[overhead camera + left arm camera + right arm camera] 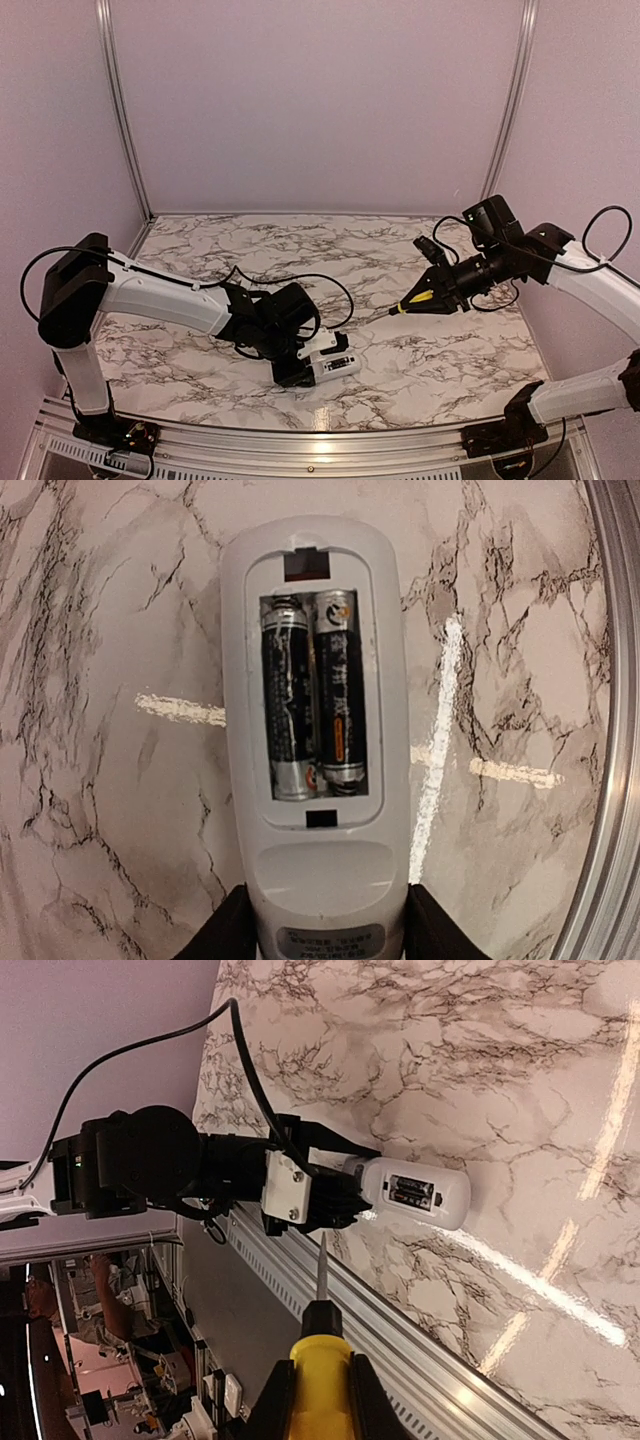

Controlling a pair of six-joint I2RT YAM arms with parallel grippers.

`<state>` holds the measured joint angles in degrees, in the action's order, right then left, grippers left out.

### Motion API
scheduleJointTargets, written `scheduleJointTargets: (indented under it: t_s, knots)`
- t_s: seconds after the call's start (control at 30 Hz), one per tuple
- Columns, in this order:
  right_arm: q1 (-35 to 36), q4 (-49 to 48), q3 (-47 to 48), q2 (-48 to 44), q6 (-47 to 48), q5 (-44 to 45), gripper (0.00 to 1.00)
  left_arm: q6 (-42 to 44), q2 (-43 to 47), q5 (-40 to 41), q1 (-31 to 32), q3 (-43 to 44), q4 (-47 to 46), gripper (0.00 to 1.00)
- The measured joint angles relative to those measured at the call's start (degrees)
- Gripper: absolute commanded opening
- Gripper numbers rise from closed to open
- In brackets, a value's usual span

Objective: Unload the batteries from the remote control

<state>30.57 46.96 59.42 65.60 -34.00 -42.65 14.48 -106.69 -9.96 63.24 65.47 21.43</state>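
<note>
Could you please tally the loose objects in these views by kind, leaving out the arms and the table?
Remote control: 1
Batteries: 2
Screwdriver: 1
Total: 4

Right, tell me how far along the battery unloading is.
Done: the remote control has its back open, with no cover on it. In hand: the left gripper clamps the remote control, and the right gripper holds the screwdriver well clear of it. Left: both batteries sit in their slots; neither is out.
</note>
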Motion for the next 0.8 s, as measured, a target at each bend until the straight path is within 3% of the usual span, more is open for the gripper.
scheduleJointTargets:
  t_s: [0.3,0.8]
  knots:
    - [0.0,0.3,0.0,-0.9,0.0,0.8,0.0,-0.5,-2.1,1.8,1.0,1.2,-0.1,0.42]
    - [0.0,0.3,0.0,-0.9,0.2,1.1,0.0,-1.1,-2.8,4.6,1.0,1.2,-0.3,0.76]
